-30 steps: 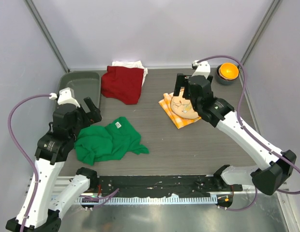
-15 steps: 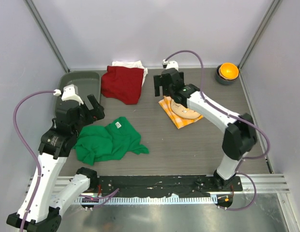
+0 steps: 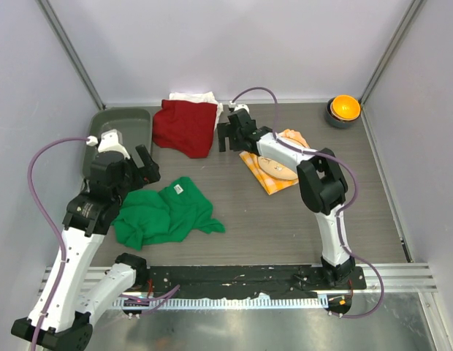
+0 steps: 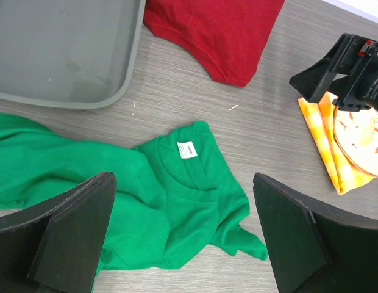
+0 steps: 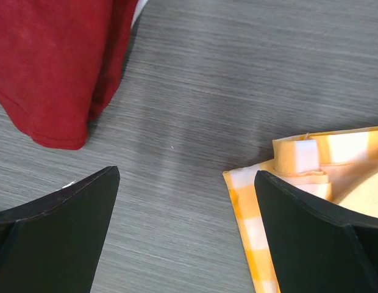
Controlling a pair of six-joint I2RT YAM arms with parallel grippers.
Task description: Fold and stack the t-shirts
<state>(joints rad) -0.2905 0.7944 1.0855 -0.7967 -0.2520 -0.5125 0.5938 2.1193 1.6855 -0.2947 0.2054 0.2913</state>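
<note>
The bright green t-shirt [image 3: 164, 216] lies crumpled at the front left, its white neck label [image 4: 186, 149] facing up. My left gripper [image 3: 145, 170] hovers open over the shirt's upper left edge; in the left wrist view the green t-shirt [image 4: 177, 201] lies between and below the open left gripper [image 4: 181, 180]. The dark red t-shirt [image 3: 185, 126] lies at the back, on top of a white t-shirt [image 3: 193, 96]. My right gripper [image 3: 228, 140] is open and empty over bare table between the red t-shirt [image 5: 49, 61] and the napkin [image 5: 244, 207].
A grey tray [image 3: 124, 124] sits at the back left. An orange-yellow checked napkin [image 3: 267, 172] with a plate [image 3: 278, 167] lies right of centre. A dark bowl holding something orange [image 3: 343, 110] stands at the back right. Walls close the table in.
My right arm has swung left, from above the plate to the gap beside the red t-shirt. The left gripper has drifted slightly toward the back right. Both stay open.
</note>
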